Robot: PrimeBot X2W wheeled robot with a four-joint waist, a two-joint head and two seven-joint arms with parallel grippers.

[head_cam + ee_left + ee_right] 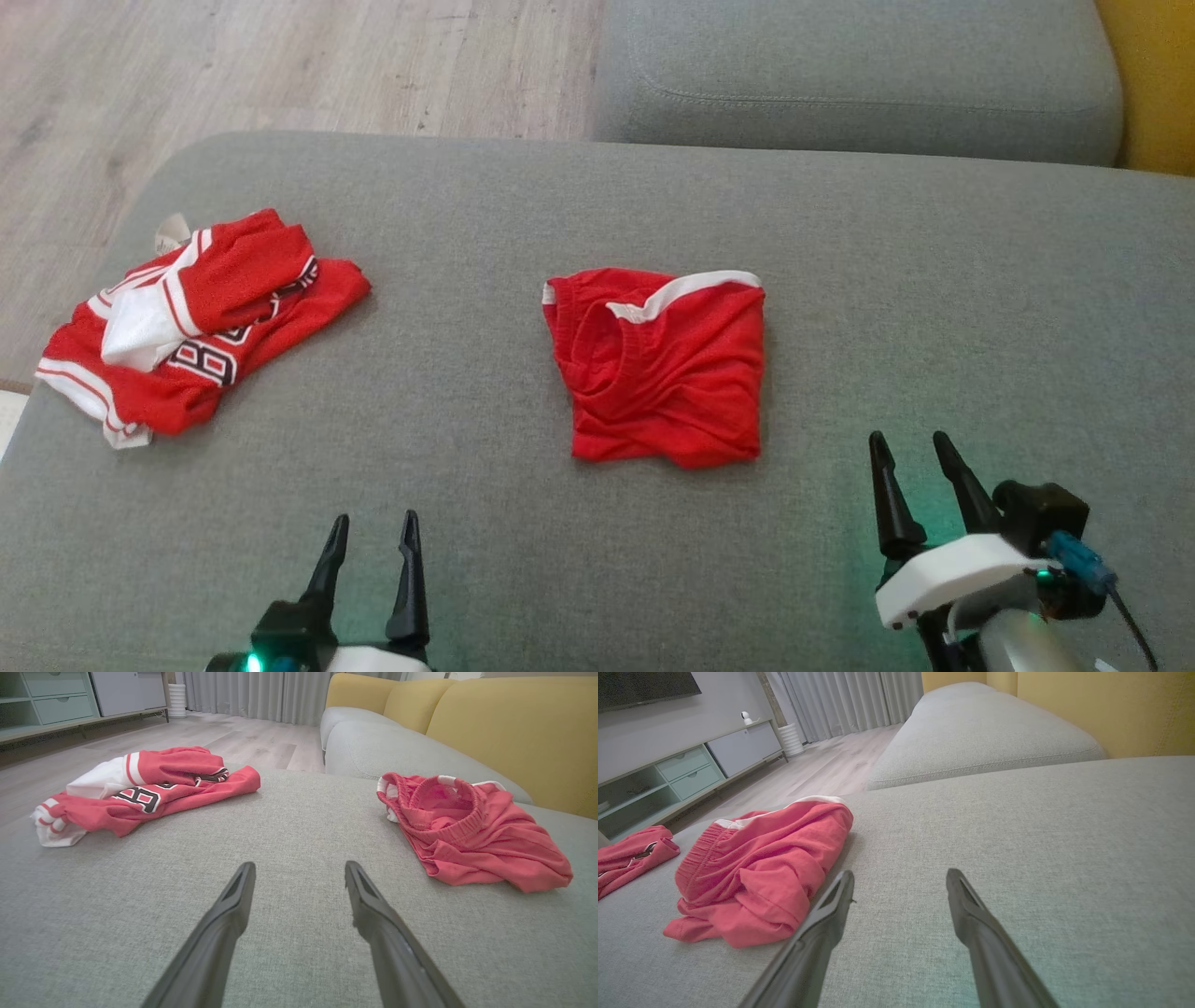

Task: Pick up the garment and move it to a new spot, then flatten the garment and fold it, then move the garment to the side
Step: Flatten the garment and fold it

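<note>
You have the red shorts [663, 369] lying loosely bunched at the middle of the grey cushion [467, 485], so I judge the flattening, the folding and the move to the side outstanding. A red jersey [201, 327] sits bunched near the left edge. Your left gripper [373, 516] and right gripper [907, 436] stand spread and empty, short of the shorts. Neither garment is in a container; both rest directly on the cushion.
</note>
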